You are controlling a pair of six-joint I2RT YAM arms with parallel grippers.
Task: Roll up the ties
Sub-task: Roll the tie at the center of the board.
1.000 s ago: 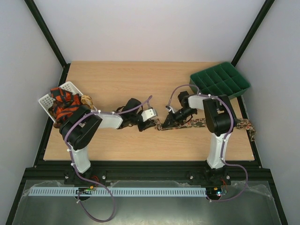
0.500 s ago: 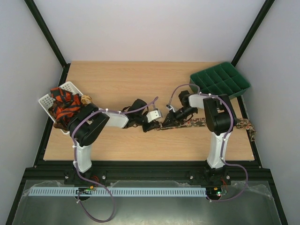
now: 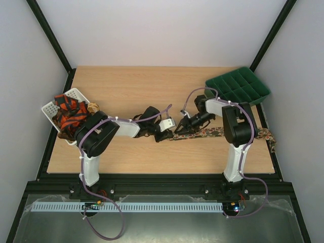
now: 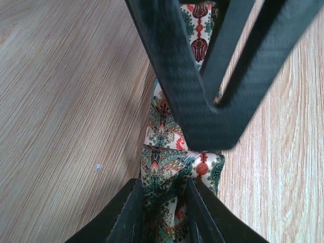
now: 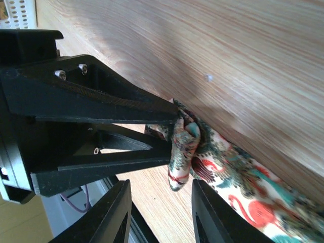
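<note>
The brown-olive floral tie (image 3: 217,132) lies along the table's front right, and its far end hangs over the right edge. My left gripper (image 3: 169,134) is shut on its folded left end; in the left wrist view (image 4: 163,185) the bunched fabric (image 4: 162,136) fills the gap between the jaws. My right gripper (image 3: 179,129) is open at that end. In the right wrist view (image 5: 161,185) its jaws stand apart on either side of the fold (image 5: 182,144) without touching it. Red-orange and black ties (image 3: 68,114) are piled in the basket.
A white plastic basket (image 3: 50,107) stands at the table's left edge. A green compartment tray (image 3: 238,87) stands at the back right. The two grippers are tip to tip; the left fingers (image 5: 101,101) fill the right wrist view.
My left gripper has moved right to the tie's left end and holds it. My right arm has lifted and drawn back a little.
</note>
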